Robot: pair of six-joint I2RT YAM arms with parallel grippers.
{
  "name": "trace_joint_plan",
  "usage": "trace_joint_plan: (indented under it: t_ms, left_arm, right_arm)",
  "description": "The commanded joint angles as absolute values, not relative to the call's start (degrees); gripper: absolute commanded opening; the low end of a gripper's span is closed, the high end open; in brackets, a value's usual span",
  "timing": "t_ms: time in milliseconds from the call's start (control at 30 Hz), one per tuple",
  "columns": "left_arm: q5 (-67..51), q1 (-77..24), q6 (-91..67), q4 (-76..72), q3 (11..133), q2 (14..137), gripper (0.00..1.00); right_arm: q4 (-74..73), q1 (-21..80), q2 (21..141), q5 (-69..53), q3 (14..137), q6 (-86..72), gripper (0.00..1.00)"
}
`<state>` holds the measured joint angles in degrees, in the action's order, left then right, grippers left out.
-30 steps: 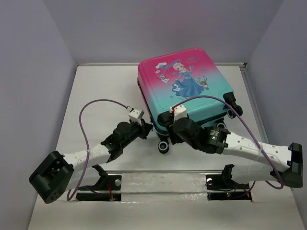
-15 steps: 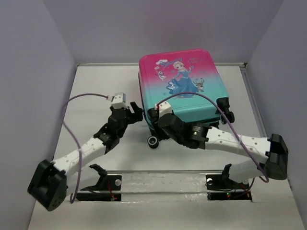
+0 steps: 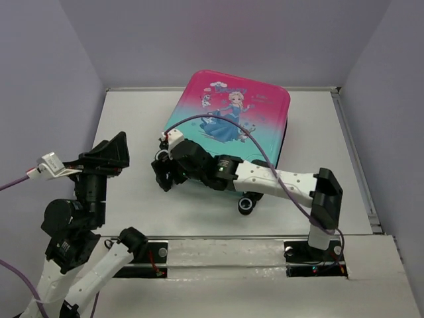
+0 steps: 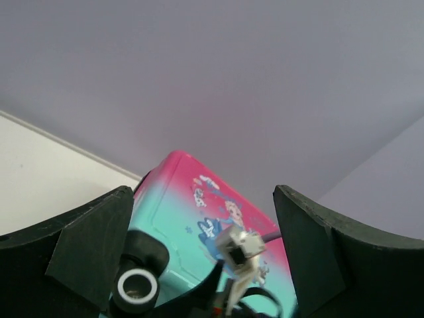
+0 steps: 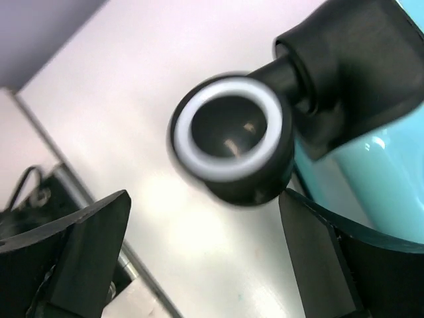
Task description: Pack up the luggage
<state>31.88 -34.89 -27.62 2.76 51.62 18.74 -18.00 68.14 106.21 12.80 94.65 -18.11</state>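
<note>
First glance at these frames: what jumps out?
The pink-to-teal suitcase with its cartoon princess print, lying shut at the far middle of the table. The right pincer sits open at the case's near left corner, and a black, white-ringed wheel fills its wrist view. The left pincer is open too, raised off to the left, apart from the case.

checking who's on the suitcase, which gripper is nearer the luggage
Right. The right gripper sits at the near-left corner of the luggage, open beside a wheel. The left gripper is raised off to the luggage's left, open and well apart from it.
</note>
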Motion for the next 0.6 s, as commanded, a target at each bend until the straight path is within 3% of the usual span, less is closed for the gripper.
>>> trace_joint_plan:
  t_ms: [0, 133, 300, 400, 567]
  left_arm:
    - [26.6, -35.1, -24.2, 12.1, 54.8, 21.7, 0.99]
    - [20.6, -35.1, -21.6, 12.2, 57.1, 22.7, 0.99]
    - [18.0, -35.1, -20.0, 15.0, 59.0, 22.8, 0.99]
    - [17.1, -35.1, -19.7, 15.2, 57.7, 21.3, 0.99]
    - [14.3, -35.1, -20.3, 12.7, 52.4, 22.1, 0.99]
  right_arm:
    - [-10.7, 69.2, 87.4, 11.9, 90.8, -16.2, 1.0]
    - [-6.3, 69.2, 70.7, 18.1, 75.3, -13.3, 1.0]
    - [-7.5, 69.2, 41.6, 39.2, 56.4, -11.5, 1.0]
    - [-11.6, 69.2, 27.3, 50.9, 51.0, -13.7, 1.0]
    - [-8.4, 69.2, 16.8, 56.0, 41.1, -15.2, 1.0]
